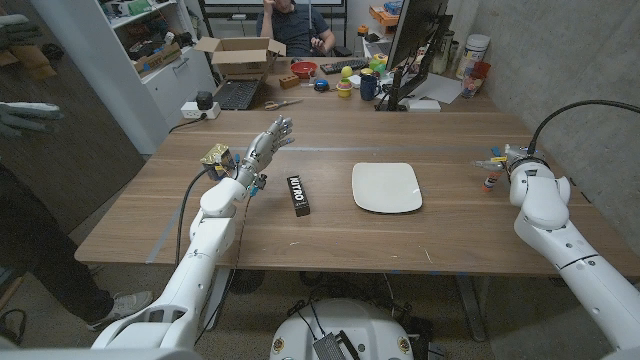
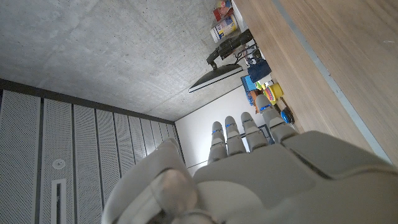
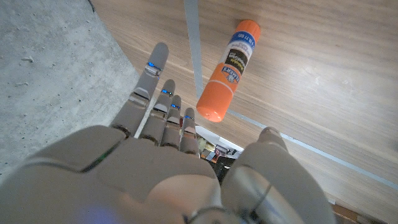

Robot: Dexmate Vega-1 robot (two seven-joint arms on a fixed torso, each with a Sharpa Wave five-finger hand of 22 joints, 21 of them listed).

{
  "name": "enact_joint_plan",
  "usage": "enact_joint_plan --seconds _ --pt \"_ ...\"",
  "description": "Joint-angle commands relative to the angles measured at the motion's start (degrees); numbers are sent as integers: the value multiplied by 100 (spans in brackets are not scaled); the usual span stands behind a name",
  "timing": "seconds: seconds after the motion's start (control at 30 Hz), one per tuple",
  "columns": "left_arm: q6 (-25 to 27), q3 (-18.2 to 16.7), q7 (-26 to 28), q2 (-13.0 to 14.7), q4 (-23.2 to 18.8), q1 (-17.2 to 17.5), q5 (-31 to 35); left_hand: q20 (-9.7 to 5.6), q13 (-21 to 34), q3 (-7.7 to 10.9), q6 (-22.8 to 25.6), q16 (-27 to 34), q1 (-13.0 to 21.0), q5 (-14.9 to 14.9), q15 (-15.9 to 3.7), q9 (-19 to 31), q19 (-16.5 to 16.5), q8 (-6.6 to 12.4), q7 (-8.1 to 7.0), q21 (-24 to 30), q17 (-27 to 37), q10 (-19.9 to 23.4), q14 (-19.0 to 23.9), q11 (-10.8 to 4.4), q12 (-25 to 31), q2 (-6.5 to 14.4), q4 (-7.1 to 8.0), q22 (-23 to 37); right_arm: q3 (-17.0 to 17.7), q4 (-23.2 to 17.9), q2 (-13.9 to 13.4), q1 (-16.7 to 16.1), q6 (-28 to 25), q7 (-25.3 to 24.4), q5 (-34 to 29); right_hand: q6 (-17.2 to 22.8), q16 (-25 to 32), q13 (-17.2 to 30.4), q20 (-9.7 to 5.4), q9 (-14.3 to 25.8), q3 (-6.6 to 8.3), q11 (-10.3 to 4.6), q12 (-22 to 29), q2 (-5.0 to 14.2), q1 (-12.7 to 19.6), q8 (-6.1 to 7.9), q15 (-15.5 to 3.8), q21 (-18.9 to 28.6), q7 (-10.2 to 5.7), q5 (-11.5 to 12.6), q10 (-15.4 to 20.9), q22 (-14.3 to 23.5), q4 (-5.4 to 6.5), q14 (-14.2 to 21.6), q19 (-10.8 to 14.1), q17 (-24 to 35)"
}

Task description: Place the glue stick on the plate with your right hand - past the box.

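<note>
You're at the reach: your right hand hovers with fingers spread, holding nothing, above the glue stick standing on the tabletop. Close on it next, then carry it to the plate.

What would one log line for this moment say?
right hand: open, over glue stick | glue stick: standing on table | plate: bare | left hand: open, idle

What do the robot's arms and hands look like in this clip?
Both arms are glossy white rounded shells with black cables. The left hand and right hand are pale grey with segmented fingers carrying small blue markings; colourful connectors sit at each wrist.
</note>
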Motion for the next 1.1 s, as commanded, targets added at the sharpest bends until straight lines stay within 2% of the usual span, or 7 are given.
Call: enact_joint_plan --seconds 0.03,0.17,0.43,0.6,0.77,0.8,1.1 --pt "-7 -33 -29 -17 42 -12 -22 25 22 -13 -35 9 -36 26 16 33 -43 0 -3 -34 29 -23 -30 21 -25 -14 8 22 -46 38 -69 38 -32 177 71 106 -18 11 -54 19 11 -53 54 2 141 54 -64 42 102 64 69 13 -82 92 80 0" --pt "-24 -37 -40 -23 51 -16 -27 31 22 -16 -37 10 -40 26 16 33 -51 0 4 -39 29 -21 -29 9 -24 -15 9 22 -70 41 -94 45 -55 225 63 202 -24 12 -126 21 14 -41 93 -2 214 85 -105 18 234 76 178 -15 -119 141 104 3" --pt "-36 -55 -61 -31 66 -18 -51 33 22 -24 -36 11 -50 27 17 33 -52 1 -1 -41 30 -32 -27 18 -27 -19 12 22 -77 32 -149 46 -61 351 108 274 -35 15 -238 24 13 10 136 -1 281 101 -182 -27 278 87 306 -45 -152 166 103 9" --pt "-54 -49 -61 -35 78 -23 -38 32 22 -32 -42 9 -58 28 23 33 -51 -1 2 -43 30 -33 -35 13 -27 -23 14 23 -133 25 -220 82 -75 510 58 305 0 20 -375 27 31 51 165 12 398 99 -249 -33 305 103 403 -63 -208 314 211 11" --pt "-71 -55 -79 -38 97 -31 -51 34 22 -38 -46 7 -64 28 24 33 -58 -2 0 -47 30 -30 -41 10 -25 -27 15 23 -167 27 -236 103 -95 558 27 327 9 27 -451 31 37 60 212 10 518 94 -311 -11 314 116 557 -73 -268 420 419 16" --pt "-77 -57 -74 -38 96 -29 -48 34 22 -39 -43 7 -66 29 20 33 -59 -1 7 -47 30 -29 -40 11 -24 -28 15 23 -151 27 -234 107 -77 576 69 332 2 31 -576 33 37 55 219 -1 574 89 -328 0 320 121 595 -75 -298 439 520 17" --pt "-87 -72 -86 -40 139 -48 -58 33 22 -58 -50 7 -83 30 19 33 -61 -3 -2 -51 30 -40 -43 -2 -27 -47 18 23 -152 53 -213 154 -31 503 153 511 160 46 -1032 49 42 19 307 34 901 119 -662 113 318 168 913 -82 -442 1253 1330 44"
